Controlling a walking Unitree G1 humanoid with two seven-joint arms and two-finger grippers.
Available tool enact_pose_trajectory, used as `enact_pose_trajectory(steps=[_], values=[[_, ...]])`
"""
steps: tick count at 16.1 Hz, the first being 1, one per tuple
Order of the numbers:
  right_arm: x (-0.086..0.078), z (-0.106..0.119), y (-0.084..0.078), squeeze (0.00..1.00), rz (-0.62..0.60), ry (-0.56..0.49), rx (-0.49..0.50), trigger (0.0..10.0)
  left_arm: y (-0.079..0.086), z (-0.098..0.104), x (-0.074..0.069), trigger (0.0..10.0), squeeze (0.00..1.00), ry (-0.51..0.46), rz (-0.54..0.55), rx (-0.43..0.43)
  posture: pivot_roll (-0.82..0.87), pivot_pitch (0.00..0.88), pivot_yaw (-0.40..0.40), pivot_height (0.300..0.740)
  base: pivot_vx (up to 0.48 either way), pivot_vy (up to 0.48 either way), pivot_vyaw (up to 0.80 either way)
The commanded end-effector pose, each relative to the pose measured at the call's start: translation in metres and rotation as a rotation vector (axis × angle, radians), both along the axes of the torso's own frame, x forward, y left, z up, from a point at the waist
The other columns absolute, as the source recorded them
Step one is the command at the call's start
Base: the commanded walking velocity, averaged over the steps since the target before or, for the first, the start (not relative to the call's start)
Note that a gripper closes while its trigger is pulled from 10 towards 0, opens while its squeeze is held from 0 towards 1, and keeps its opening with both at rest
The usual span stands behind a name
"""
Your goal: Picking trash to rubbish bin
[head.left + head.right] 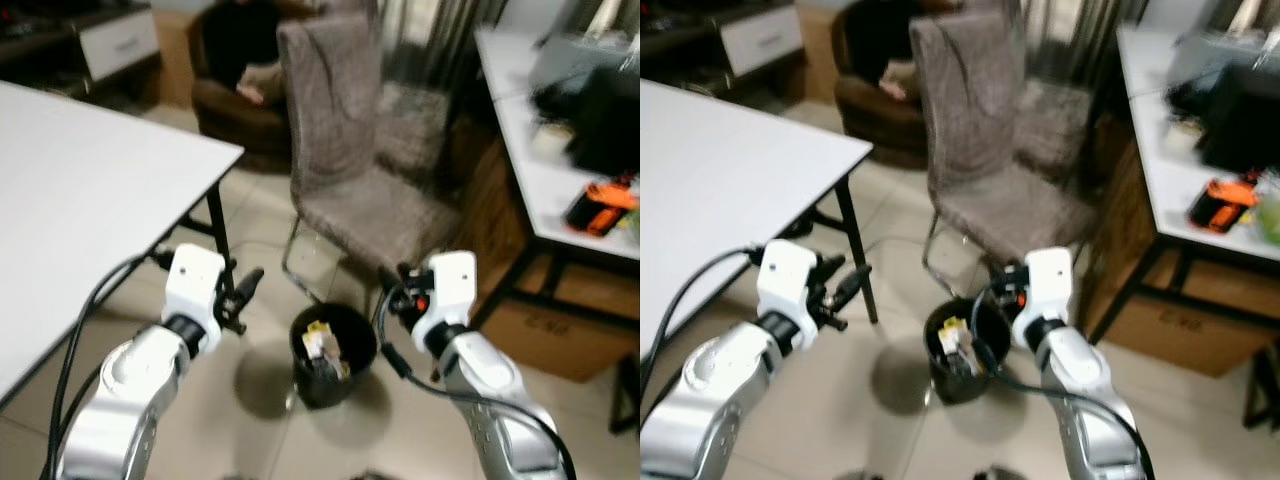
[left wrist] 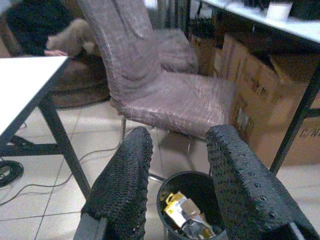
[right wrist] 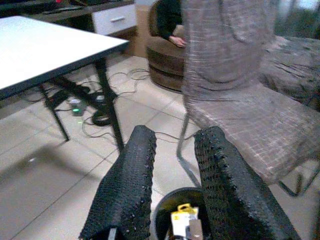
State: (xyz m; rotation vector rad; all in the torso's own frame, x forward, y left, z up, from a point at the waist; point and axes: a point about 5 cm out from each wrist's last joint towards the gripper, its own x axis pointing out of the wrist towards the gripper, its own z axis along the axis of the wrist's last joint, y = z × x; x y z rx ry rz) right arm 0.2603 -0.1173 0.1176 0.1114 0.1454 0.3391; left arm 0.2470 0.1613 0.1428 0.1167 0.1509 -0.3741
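hidden/unclear: head views are soft with blur; items on the right-hand table (image 1: 545, 190) read only as dark shapes plus one orange object (image 1: 603, 207). The bin contents are a jumble; only a yellow-and-white packet (image 2: 176, 210) and a brownish scrap can be made out. A person in the brown armchair (image 1: 235, 110), upper centre of the frame, is cut off by the top edge and partly behind the chair back.
bin: black round rubbish bin (image 1: 333, 354), lower centre of the head views, standing upright on the tiled floor, mouth up, long axis vertical. It sits just in front of the grey fabric chair (image 1: 355, 170), near its metal legs.
trash: already inside the bin, lying tilted against the wall.
left gripper (image 2: 177, 187): fingers parted, holding nothing, touching nothing; raised left of the bin, beside the black table (image 1: 80, 200) leg.
right gripper (image 3: 172, 187): fingers parted with a narrow gap, holding nothing; raised right of the bin, the rim visible between the fingers.
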Motion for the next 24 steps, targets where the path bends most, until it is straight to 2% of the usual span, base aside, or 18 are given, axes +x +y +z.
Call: enact_pose_trajectory(steps=[1,6,10,12,15,24], values=[[0.001,0.002,-0.001,0.0,0.001,-0.004,-0.013,10.0,-0.002,0.0,-0.002,10.0,0.0,0.0,-0.007,0.003,-0.02,0.03,-0.054,0.74,-0.304,0.0,0.0],[0.001,0.004,0.004,0.0,0.039,-0.015,-0.022,10.0,0.002,0.002,-0.004,10.0,0.0,-0.004,0.007,0.007,-0.01,0.033,-0.063,0.74,-0.297,0.0,0.0],[0.0,0.012,0.015,0.0,0.147,-0.053,-0.019,10.0,0.011,0.023,0.001,10.0,0.0,-0.148,0.103,-0.01,0.0,0.034,-0.067,0.74,0.0,0.0,0.13],[0.0,0.014,0.018,0.0,0.166,-0.066,-0.015,10.0,0.014,0.027,0.001,10.0,0.0,-0.167,0.123,0.003,0.0,0.034,-0.069,0.74,0.0,0.0,0.8],[0.001,0.018,0.028,0.0,0.247,-0.084,-0.016,10.0,0.019,0.033,0.0,10.0,0.0,-0.195,0.147,0.01,0.02,0.034,-0.073,0.74,0.335,0.0,0.8],[0.003,0.017,0.044,0.0,0.368,-0.097,-0.013,10.0,0.03,0.038,-0.01,10.0,0.0,-0.202,0.194,0.052,0.08,0.032,-0.112,0.74,0.36,0.0,0.8]])
